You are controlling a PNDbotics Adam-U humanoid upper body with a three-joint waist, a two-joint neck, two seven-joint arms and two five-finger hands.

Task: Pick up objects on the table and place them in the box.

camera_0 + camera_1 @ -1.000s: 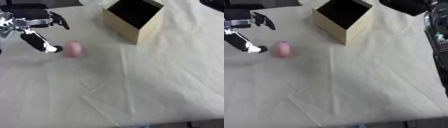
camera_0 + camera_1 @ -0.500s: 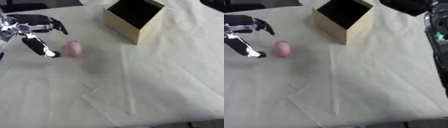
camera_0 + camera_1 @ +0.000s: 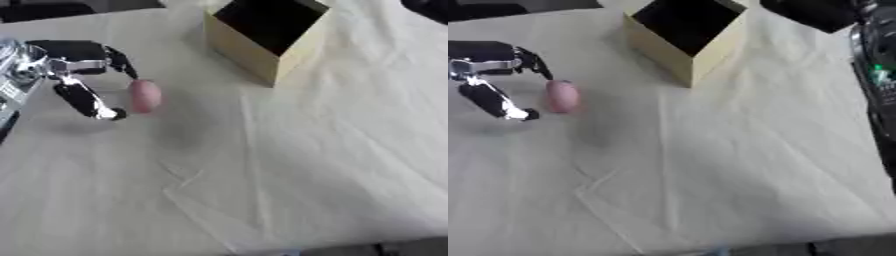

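A small pink egg-shaped object (image 3: pixel 145 95) lies on the cream cloth at the left. My left hand (image 3: pixel 72 70) comes in from the left edge just beside it, open, with the fingers reaching just to the object's upper left edge and the thumb (image 3: pixel 87 101) low on its near side; I cannot tell if they touch it. The open tan cardboard box (image 3: pixel 266 35) stands at the back centre, its dark inside showing. Of the right arm only a black part (image 3: pixel 877 60) shows along the right edge; its hand is out of sight.
The cream cloth (image 3: pixel 289 165) covers the whole table and has creases and a raised fold at the front centre. The table's front edge runs along the bottom of the view.
My left hand has moved down, closing in on the pink object, so that its fingers now reach just to its upper left edge. The object and the box have stayed put.
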